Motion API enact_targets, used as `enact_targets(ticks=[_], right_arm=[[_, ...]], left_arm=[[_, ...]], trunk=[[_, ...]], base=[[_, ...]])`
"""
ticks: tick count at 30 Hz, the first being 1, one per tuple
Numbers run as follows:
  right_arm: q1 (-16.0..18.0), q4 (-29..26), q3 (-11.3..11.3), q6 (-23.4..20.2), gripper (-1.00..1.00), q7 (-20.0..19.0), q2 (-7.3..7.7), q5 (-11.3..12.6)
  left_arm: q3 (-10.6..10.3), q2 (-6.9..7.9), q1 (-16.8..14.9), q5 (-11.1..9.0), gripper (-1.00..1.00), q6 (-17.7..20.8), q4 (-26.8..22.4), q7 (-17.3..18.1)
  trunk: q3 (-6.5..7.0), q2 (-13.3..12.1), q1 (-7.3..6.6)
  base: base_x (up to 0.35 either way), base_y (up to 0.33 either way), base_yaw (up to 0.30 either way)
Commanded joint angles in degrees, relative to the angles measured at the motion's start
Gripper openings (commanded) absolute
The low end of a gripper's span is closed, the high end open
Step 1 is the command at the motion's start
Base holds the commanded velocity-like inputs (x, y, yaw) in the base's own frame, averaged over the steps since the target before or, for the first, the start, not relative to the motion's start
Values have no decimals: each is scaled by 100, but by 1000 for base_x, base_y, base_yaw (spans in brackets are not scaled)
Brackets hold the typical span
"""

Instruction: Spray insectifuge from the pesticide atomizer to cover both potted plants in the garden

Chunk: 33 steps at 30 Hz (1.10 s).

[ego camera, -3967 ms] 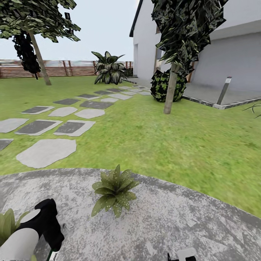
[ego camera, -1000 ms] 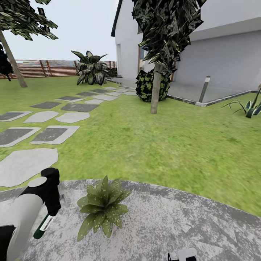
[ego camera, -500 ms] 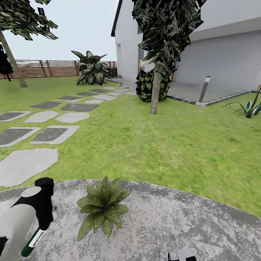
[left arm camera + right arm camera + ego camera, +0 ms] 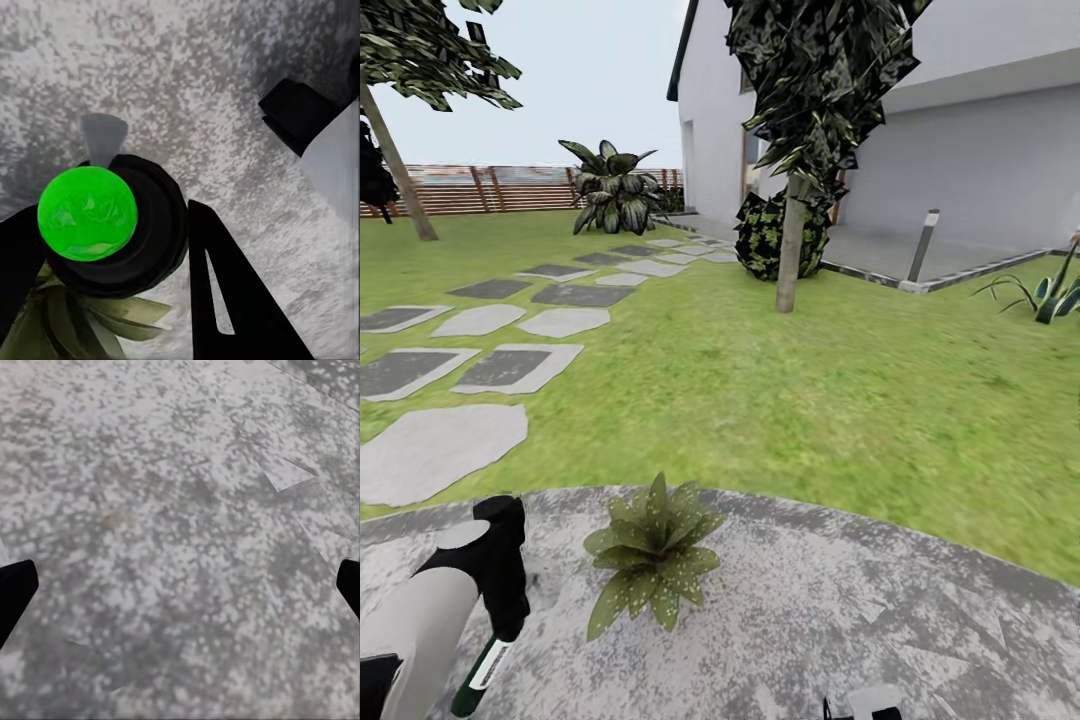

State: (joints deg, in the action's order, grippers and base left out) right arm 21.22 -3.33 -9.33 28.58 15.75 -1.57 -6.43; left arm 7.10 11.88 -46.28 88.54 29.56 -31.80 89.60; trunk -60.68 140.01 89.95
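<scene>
A potted plant (image 4: 650, 565), a low rosette of speckled green leaves, sits on the round grey patio (image 4: 840, 610) near its grass edge. Its pot is hidden under the leaves. My left gripper (image 4: 505, 600) hangs just left of this plant, shut on the pesticide atomizer (image 4: 484, 668), whose dark green body with white label points down. In the left wrist view the atomizer (image 4: 88, 214) appears end-on between the black fingers (image 4: 225, 292), with its grey nozzle (image 4: 103, 135) above the paving. Olive plant leaves (image 4: 82, 322) lie beneath it; I cannot tell which plant. My right gripper (image 4: 180, 592) is open over bare paving.
Lawn (image 4: 810, 400) lies beyond the patio, with stepping stones (image 4: 510, 365) leading left toward a slatted fence (image 4: 510, 188). A thin tree trunk (image 4: 790, 245), a dark bush (image 4: 765, 235), a spiky plant (image 4: 1050, 295) and the white house (image 4: 960, 160) stand further back.
My left gripper with the atomizer has dropped lower than a second ago and swung back right toward the plant. The whole view has shifted slightly. The right gripper stays as it was.
</scene>
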Motion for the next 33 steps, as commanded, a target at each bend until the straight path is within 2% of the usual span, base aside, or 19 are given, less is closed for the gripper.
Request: enact_targets(ticks=[1,4,9,11,15,17,20,23,26,30,31,32,33], right_arm=[[5,8,-16,-1,100,60,-1,-60],[5,8,-16,-1,100,60,-1,-60],[5,8,-16,-1,100,60,-1,-60],[5,8,-16,-1,100,60,-1,-60],[5,8,-16,-1,100,60,-1,-60],[5,8,-16,-1,100,60,-1,-60],[5,8,-16,-1,100,60,-1,-60],[5,8,-16,-1,100,60,-1,-60],[5,8,-24,-1,100,60,-3,-60],[5,8,-19,6,100,60,0,-60],[5,8,-18,7,100,60,3,-60],[5,8,-17,7,100,60,6,-60],[5,8,-17,7,100,60,7,-60]], left_arm=[[39,-8,50,38,-100,59,112,40],[48,-10,101,-48,-100,59,273,40],[47,-25,126,-562,-100,57,325,-33],[52,-27,128,-686,-100,57,332,-96],[53,-26,128,-728,-100,55,324,-116],[57,24,151,-732,-100,51,338,-147],[225,46,402,-737,-100,27,280,-276],[568,52,523,-741,-100,-13,304,-651],[1106,87,545,-743,-100,-259,296,-941],[2010,92,556,-742,-100,-1082,324,-1058],[2313,90,633,-742,-100,-1297,308,-1127],[2600,93,728,-742,-100,-1409,289,-1185],[2799,99,776,-742,-100,-1470,277,-1207]], trunk=[[-5,2,-3],[-5,2,-3],[-5,2,-3],[-5,2,-3],[-5,2,-3],[-5,2,-3],[-5,2,-3],[-5,2,-3],[-5,2,-3],[-5,2,-3],[-5,2,-3],[-5,2,-3],[-5,2,-3]], base=[[-70,120,0],[-22,38,0],[-2,4,0],[0,0,0],[0,0,0],[0,0,0],[0,0,0],[0,0,0],[0,0,0],[0,0,0],[0,0,0],[0,0,0],[0,0,0]])
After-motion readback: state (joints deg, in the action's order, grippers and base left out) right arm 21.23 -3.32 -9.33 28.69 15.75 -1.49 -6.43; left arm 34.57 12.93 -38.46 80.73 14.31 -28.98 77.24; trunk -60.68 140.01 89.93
